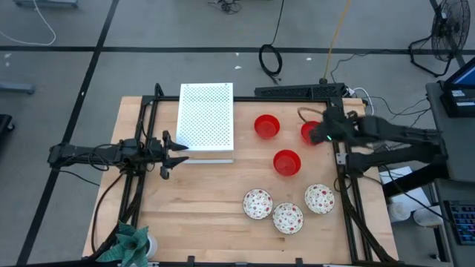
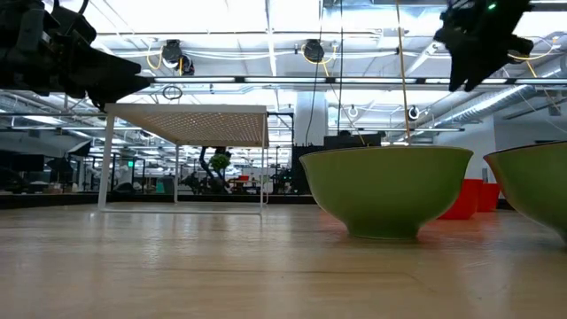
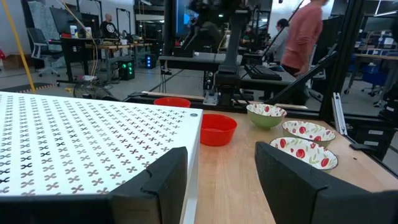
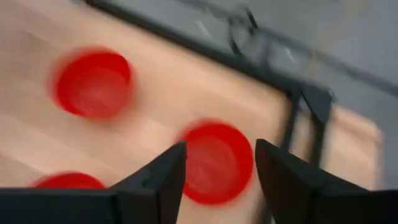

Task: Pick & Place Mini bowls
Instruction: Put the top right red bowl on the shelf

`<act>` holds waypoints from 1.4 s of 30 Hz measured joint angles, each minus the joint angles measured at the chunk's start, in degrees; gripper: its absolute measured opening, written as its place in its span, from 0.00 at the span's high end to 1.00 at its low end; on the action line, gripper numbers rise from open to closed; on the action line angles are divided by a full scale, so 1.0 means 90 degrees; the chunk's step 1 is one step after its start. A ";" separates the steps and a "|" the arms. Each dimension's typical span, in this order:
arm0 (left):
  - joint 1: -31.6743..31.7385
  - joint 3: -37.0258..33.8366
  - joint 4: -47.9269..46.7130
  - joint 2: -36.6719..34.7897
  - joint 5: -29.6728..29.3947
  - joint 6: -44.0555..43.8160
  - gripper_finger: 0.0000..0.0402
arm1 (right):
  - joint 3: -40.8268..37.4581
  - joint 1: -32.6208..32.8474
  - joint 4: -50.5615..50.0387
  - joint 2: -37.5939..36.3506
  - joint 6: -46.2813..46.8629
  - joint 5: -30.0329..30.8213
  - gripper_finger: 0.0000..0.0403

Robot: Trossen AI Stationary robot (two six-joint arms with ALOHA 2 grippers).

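Observation:
Three glossy red mini bowls stand on the table: one (image 1: 266, 126) at mid-far, one (image 1: 287, 162) nearer the centre, one (image 1: 309, 133) partly under my right gripper. Three white bowls with red floral insides (image 1: 257, 204) (image 1: 288, 217) (image 1: 319, 198) sit in a cluster near the right front. My right gripper (image 1: 323, 133) hovers open above the right-hand red bowl (image 4: 214, 162), touching nothing. My left gripper (image 1: 178, 152) waits open at the near left corner of the white perforated board (image 1: 206, 117), its fingers (image 3: 214, 186) level over the table.
The white perforated board (image 3: 93, 149) stands raised on thin legs (image 2: 108, 159) at the table's far left-centre. A black frame rail (image 1: 297, 91) runs along the far edge and down both sides. A green plant (image 1: 130, 241) sits at the near left corner. People stand beyond the table.

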 joint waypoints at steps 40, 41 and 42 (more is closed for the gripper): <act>-0.0001 0.0000 -0.0004 0.0000 0.0005 0.0000 0.52 | -0.3190 -0.4595 0.3358 0.0545 -0.2174 -0.2821 0.65; 0.0000 0.0000 -0.0004 0.0000 0.0005 -0.0001 0.52 | -0.3190 -0.4595 0.3379 0.0545 -0.2162 -0.2821 0.66; 0.0000 0.0000 -0.0004 0.0000 0.0005 0.0001 0.52 | -0.3190 -0.4595 0.3396 0.0545 -0.2162 -0.2821 0.67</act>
